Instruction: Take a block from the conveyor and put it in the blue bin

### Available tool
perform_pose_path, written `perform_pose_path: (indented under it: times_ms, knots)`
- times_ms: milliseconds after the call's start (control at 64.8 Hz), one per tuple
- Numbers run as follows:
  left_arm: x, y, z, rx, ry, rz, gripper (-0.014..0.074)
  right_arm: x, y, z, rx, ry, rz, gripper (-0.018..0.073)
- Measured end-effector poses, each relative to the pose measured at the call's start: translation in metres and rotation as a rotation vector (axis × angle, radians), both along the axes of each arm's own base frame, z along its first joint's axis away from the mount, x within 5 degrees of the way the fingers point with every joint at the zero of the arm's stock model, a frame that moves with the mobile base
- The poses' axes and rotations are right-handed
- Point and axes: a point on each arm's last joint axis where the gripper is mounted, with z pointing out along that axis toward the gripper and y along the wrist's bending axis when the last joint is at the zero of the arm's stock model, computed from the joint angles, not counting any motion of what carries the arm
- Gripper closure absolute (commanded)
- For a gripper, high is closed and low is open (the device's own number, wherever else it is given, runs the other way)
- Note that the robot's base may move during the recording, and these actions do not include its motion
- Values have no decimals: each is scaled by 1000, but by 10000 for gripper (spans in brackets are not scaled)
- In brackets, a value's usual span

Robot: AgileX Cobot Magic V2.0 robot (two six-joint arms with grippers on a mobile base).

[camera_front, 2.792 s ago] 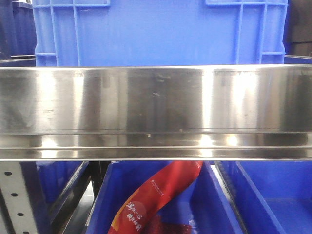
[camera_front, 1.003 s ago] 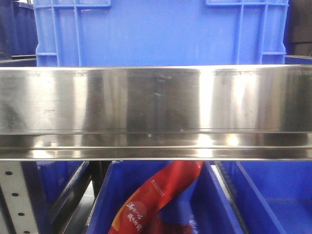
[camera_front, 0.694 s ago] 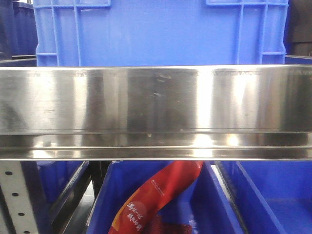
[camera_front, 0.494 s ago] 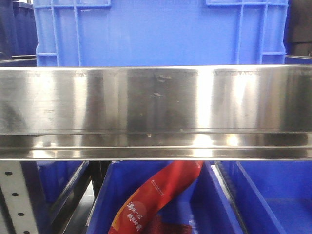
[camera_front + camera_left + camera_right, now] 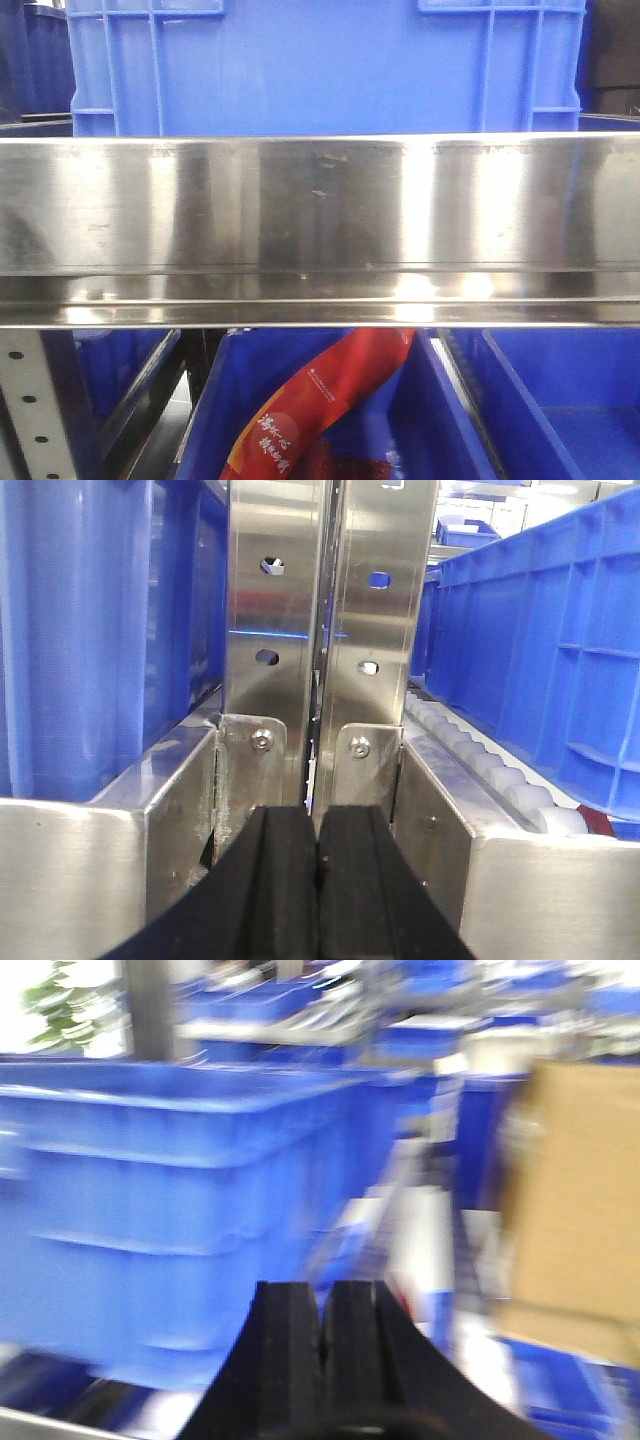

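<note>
No block shows up in any view, so can't tell where it is or how far along this is. Left gripper (image 5: pixel 318 880) fingers are pressed together, empty, facing the steel conveyor frame (image 5: pixel 320 660). Right gripper (image 5: pixel 322 1360) fingers also together, holding nothing, blurry big blue plastic bin (image 5: pixel 170 1210) ahead.

Right wrist view, motion-blurred. Right gripper (image 5: pixel 322 1345) at the near edge, its black fingers (image 5: pixel 285 1345) pressed together with nothing between them. Large blue bin (image 5: pixel 170 1210) on the left; brown cardboard box (image 5: pixel 580 1200) on the right; more blue bins (image 5: pixel 270 1000) far behind.
</note>
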Motion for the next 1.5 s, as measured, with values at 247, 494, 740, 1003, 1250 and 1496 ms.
perform_pose_path:
  times_ms: [247, 494, 740, 1003, 1250, 1496]
  knots:
    - [0, 0, 0, 0, 0, 0, 707, -8, -10, -55, 2, -22, -149, 721]
    - [0, 0, 0, 0, -2, 0, 707, -4, -12, -86, 0, 0, -178, 721]
    - [0, 0, 0, 0, -3, 0, 707, -4, -12, -85, 2, -13, -181, 721]
    - [0, 0, 0, 0, -3, 0, 707, -4, -12, -85, 2, -13, -181, 721]
    - [0, 0, 0, 0, -3, 0, 707, -4, -12, -85, 2, -13, -181, 721]
    - [0, 0, 0, 0, -3, 0, 707, -4, -12, -85, 2, -13, -181, 721]
